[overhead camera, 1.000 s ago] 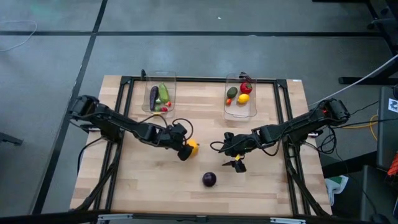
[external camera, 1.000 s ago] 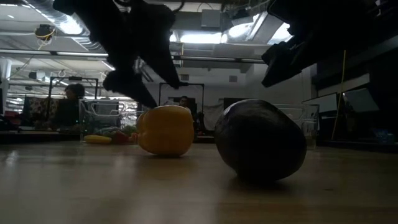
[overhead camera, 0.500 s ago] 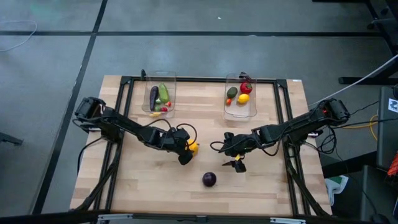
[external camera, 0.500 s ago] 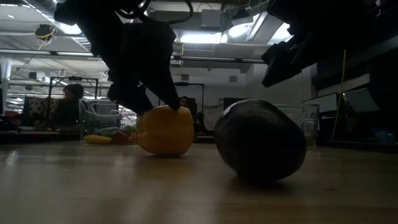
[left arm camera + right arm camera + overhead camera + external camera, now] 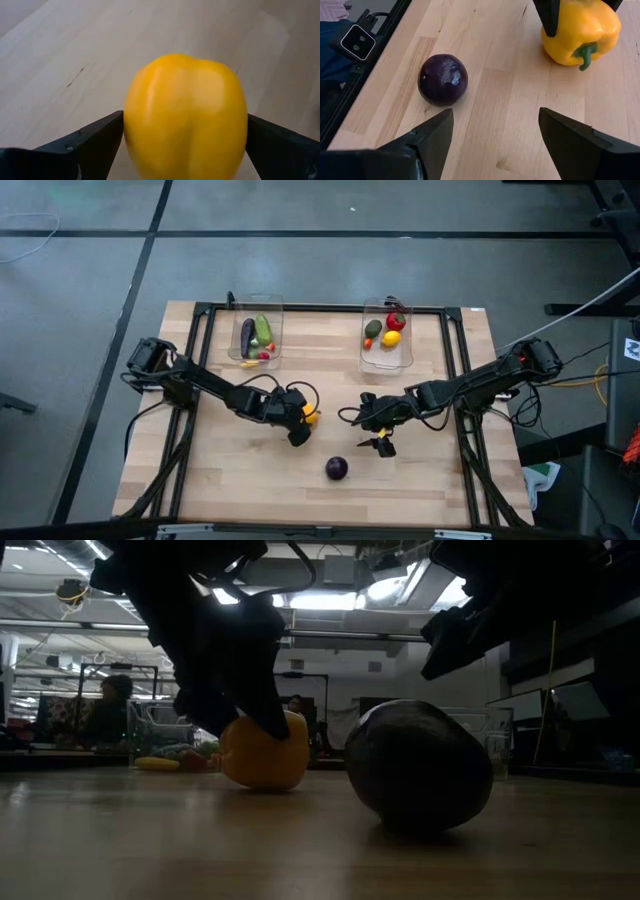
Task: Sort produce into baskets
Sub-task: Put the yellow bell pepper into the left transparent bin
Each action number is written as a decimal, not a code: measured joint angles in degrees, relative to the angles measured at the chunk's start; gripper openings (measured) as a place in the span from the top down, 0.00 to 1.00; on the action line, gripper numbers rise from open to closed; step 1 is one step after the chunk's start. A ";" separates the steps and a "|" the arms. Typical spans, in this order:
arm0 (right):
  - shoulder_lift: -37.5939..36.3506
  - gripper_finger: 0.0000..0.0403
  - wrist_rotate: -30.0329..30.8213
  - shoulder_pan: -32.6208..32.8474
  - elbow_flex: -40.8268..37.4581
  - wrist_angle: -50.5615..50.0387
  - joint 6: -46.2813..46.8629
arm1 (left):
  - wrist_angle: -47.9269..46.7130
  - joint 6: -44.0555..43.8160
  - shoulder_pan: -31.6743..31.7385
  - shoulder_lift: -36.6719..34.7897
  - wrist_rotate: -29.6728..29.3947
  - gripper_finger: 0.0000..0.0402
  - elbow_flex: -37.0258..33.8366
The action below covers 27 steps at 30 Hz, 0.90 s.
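Spanning frame: pale wood table [image 5: 420,470]; grey floor [image 5: 80,300] around.

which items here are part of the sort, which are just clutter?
Job: yellow pepper between the open left claw fingers; purple piece; two bins with sorted produce.
Not job: table frame, cables, camera box.

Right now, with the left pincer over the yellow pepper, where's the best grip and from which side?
Grip the yellow pepper across its broad middle, from above. It sits on the table with its green stem to the side, toward the right arm, so the rounded flanks are free. The left pincer, open, already brackets those flanks; closing there likely holds better than on the stem.
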 joint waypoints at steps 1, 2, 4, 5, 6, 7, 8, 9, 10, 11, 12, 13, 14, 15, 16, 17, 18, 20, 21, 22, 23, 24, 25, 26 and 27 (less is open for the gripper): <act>0.00 0.28 0.00 0.01 0.00 0.00 0.00 | -0.02 -0.20 0.02 0.00 0.00 0.06 0.00; 0.00 0.28 0.00 0.00 0.00 0.00 0.00 | 0.02 -0.63 0.00 0.00 -0.02 0.06 0.00; 0.00 0.28 0.00 0.00 0.00 0.00 0.00 | -0.01 -1.03 0.00 0.00 0.00 0.06 0.00; 0.00 0.28 0.00 0.00 0.00 0.00 0.00 | -0.02 -1.18 0.00 0.00 0.00 0.06 0.00; 0.00 0.28 0.00 0.00 0.00 0.00 0.00 | 0.00 -1.23 0.00 0.00 -0.01 0.07 0.00; 0.00 0.28 0.00 0.00 0.00 0.00 0.00 | 0.01 -1.23 0.01 0.00 -0.02 0.07 0.00; 0.00 0.28 0.00 0.00 0.00 0.00 0.00 | 0.01 -1.14 0.00 0.00 -0.04 0.08 0.00; 0.00 0.28 0.00 0.00 0.00 0.00 0.00 | 0.02 -0.83 0.00 0.00 -0.04 0.09 0.00; 0.00 0.28 0.00 0.00 0.00 0.00 0.00 | 0.00 -0.62 0.00 0.00 -0.07 0.11 0.00; 0.00 0.28 0.00 0.00 0.00 0.00 0.00 | 0.02 -0.57 0.00 0.00 -0.07 0.12 0.00; 0.00 0.28 0.00 0.00 0.00 0.00 0.00 | 0.05 -0.60 0.00 0.00 -0.07 0.13 0.00; 0.00 0.28 0.00 0.00 0.00 0.00 0.00 | 0.05 -0.86 0.00 0.00 -0.07 0.14 0.00; 0.00 0.28 0.00 0.00 0.00 0.00 0.00 | 0.05 -1.42 0.00 0.00 -0.08 0.15 0.00; 0.00 0.28 0.00 0.00 0.00 0.00 0.00 | 0.07 -2.25 0.00 0.00 -0.10 0.16 0.00; 0.00 0.28 0.00 0.00 0.00 0.00 0.00 | 0.15 -3.13 0.00 0.00 -0.11 0.16 0.00; 0.00 0.28 0.00 0.00 0.00 0.00 0.00 | 0.29 -4.14 0.00 -0.02 -0.11 0.16 0.00; 0.00 0.28 0.00 0.00 0.00 0.00 0.00 | 0.40 -5.22 0.00 -0.02 -0.10 0.16 0.00; 0.00 0.28 0.00 0.00 0.00 0.00 0.00 | 0.42 -7.13 0.00 -0.02 -0.09 0.16 0.00; 0.00 0.28 0.00 0.02 0.00 0.00 0.00 | 0.42 -7.87 0.00 -0.04 -0.09 0.17 0.00; 0.00 0.28 0.00 0.00 0.00 0.00 0.00 | 0.44 -8.32 0.02 -0.04 -0.09 0.17 0.00; 0.00 0.28 -0.02 0.00 0.00 0.00 0.00 | 0.44 -8.56 0.02 -0.04 -0.09 0.17 0.00; 0.00 0.28 0.00 0.00 0.00 0.00 0.00 | 0.44 -8.86 0.02 -0.10 -0.09 0.17 0.00; 0.00 0.28 0.00 0.02 0.00 0.00 0.00 | 0.42 -9.21 0.12 -0.20 -0.04 0.17 0.00; 0.00 0.28 0.00 0.01 0.00 0.00 0.00 | 0.45 -9.59 0.29 -0.27 -0.02 0.17 0.00; 0.00 0.28 0.00 0.01 0.00 0.00 0.00 | 0.43 -9.93 0.51 -0.58 0.00 0.17 0.00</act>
